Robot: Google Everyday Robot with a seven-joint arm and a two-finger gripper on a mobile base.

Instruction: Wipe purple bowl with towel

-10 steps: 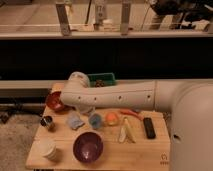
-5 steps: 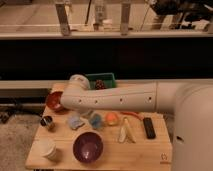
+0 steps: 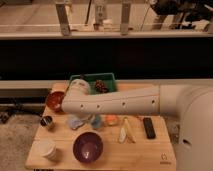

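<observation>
Reaching left over the counter [image 3: 152, 152], the arm [image 3: 125, 102] holds its pincer [image 3: 75, 114] just above the towel [image 3: 76, 123]; open or closed, I cannot tell. The purple bowl [image 3: 88, 147] sits near the towel.

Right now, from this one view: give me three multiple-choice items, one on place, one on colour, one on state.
1. Where is the gripper?
A. Under the arm's far end, over the left-middle of the table, by the bluish towel
B. Inside the purple bowl
C. Beyond the table's right edge

2. What colour is the tray at the back of the table?
A. Red
B. Green
C. White

3. How does the purple bowl stand?
A. Upside down
B. Lifted off the table
C. Upright on the table, near the front edge

Answers:
1 A: the arm reaches leftward across the table and ends above the towel.
2 B: the tray's rim reads green.
3 C: the bowl's hollow faces up, it rests on the wood, and it is apart from the arm.
</observation>
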